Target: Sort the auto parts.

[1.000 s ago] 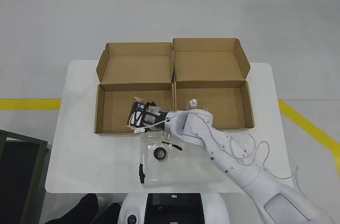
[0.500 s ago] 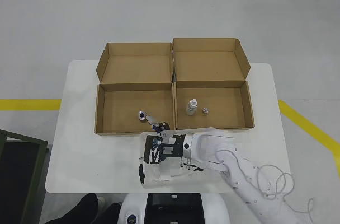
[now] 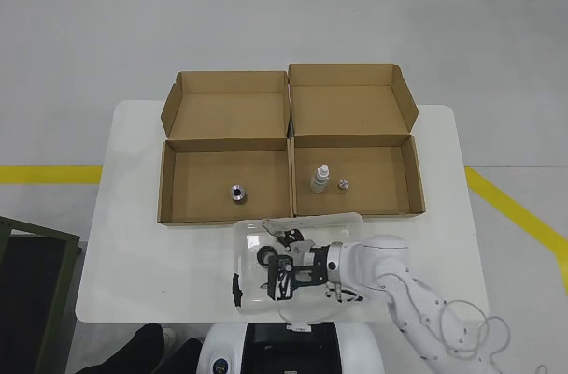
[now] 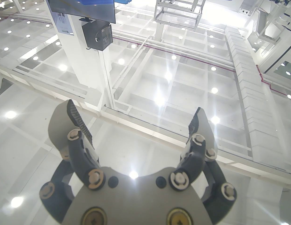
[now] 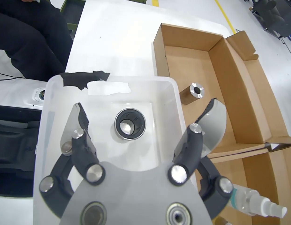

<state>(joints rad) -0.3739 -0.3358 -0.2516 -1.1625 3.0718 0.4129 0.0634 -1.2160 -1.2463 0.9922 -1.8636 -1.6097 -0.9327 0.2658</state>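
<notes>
From my remote seat, the next move turned on where the black ring part lay from the right gripper. In the top view the ring sat on the floor of the clear bin, toward the bin's 9 o'clock side. The right gripper hung over the bin and pointed toward 9 o'clock, so the ring lay just off its tips at about 10 o'clock. The right wrist view showed the jaws released and spread wide, holding nothing. The ring sat ahead of them and inside their span, a little nearer one finger. Its bore faced up toward the camera, so I judged its axis to be roughly upright and a pinch across the outer rim to be the way in. That would call for a short advance and a drop, with care for the bin wall just beside the far finger. The left gripper was also released and empty, aimed up at the ceiling, so the right arm was plainly the nearer one. At the tabletop's 12 o'clock side, the left box held a metal cylinder. The right box held a spray bottle and a small metal piece.
</notes>
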